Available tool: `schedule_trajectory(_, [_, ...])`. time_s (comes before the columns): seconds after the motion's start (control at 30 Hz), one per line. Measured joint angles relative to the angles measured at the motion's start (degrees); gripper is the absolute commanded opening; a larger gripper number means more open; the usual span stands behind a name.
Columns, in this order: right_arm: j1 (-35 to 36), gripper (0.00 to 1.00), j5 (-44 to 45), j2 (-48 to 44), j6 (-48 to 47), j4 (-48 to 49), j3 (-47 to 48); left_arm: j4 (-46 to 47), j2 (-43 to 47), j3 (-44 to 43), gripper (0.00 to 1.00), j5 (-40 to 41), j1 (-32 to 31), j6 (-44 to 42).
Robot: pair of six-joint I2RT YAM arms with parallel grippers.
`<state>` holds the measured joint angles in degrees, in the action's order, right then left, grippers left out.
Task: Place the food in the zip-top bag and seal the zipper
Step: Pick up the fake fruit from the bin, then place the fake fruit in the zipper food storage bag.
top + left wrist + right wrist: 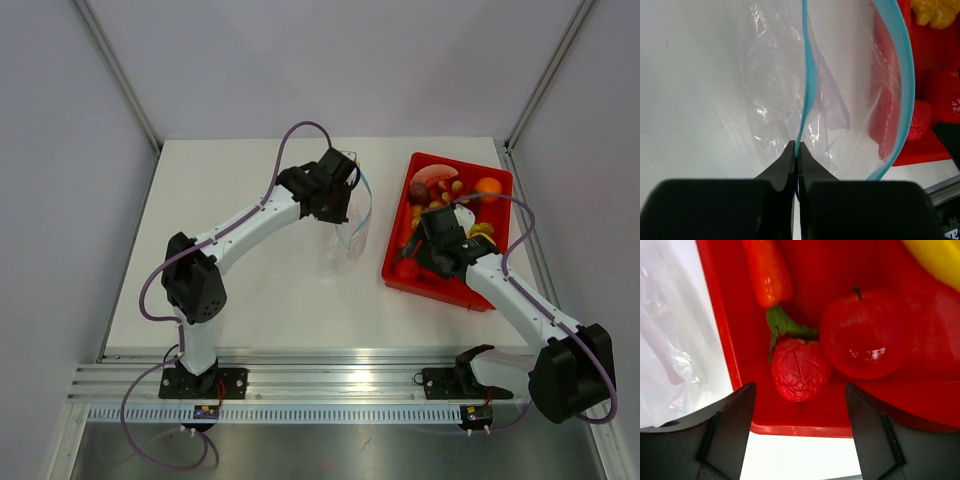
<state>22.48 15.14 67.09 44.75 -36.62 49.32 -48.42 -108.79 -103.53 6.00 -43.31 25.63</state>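
Bag stretches ahead of your left claw, which is clamped on the blue zipper; the left wrist view shows that pinch. Your right claw stands apart over a strawberry, with an apple to its right, in the tray.

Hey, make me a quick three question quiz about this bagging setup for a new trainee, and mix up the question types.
1. True or false: the left gripper is shut on the zipper.
2. What lies just ahead of the open right gripper? A strawberry; B banana; C carrot.
3. Fill in: the apple lies in the red ____.
Key: 1 true; 2 A; 3 tray.
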Motion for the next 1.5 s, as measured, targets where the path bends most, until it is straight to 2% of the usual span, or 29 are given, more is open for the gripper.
schedule_trajectory(0.23, [-0.13, 0.87, -5.18, 7.61, -0.98, 3.26, -2.1, -0.07, -0.04, 0.0, 0.0, 0.02, -0.68, -0.17])
schedule_trajectory(0.47, [-0.13, 0.86, -6.27, 13.09, -1.88, 6.56, -2.08, -0.07, -0.09, 0.0, 0.0, 0.02, -1.05, -0.37])
schedule_trajectory(0.6, [-0.13, 0.71, -6.32, 15.37, -2.34, 7.58, -2.08, -0.09, -0.09, 0.0, 0.0, 0.0, -1.14, -0.37])
schedule_trajectory(0.63, [-0.13, 0.62, -6.32, 15.5, -2.45, 7.69, -2.08, -0.11, -0.09, 0.0, 0.0, -0.02, -1.16, -0.37])
schedule_trajectory(0.67, [-0.13, 0.57, -6.32, 15.5, -2.43, 7.72, -2.08, -0.11, -0.09, 0.0, 0.0, -0.02, -1.22, -0.37])
schedule_trajectory(0.73, [-0.15, 0.48, -6.14, 14.97, -2.49, 7.8, -2.08, -0.39, -0.2, -0.24, 0.0, 0.0, -1.38, -0.37])
schedule_trajectory(1.1, [-0.15, 0.47, -2.38, -0.11, -2.99, 1.51, 1.77, -3.54, -2.97, -6.16, 0.0, 1.36, -2.03, -1.81])
schedule_trajectory(1.5, [-0.15, 0.46, -2.73, -5.05, -4.44, -3.87, 14.75, -4.48, -3.19, -7.48, 0.0, 0.7, -2.56, -3.08])
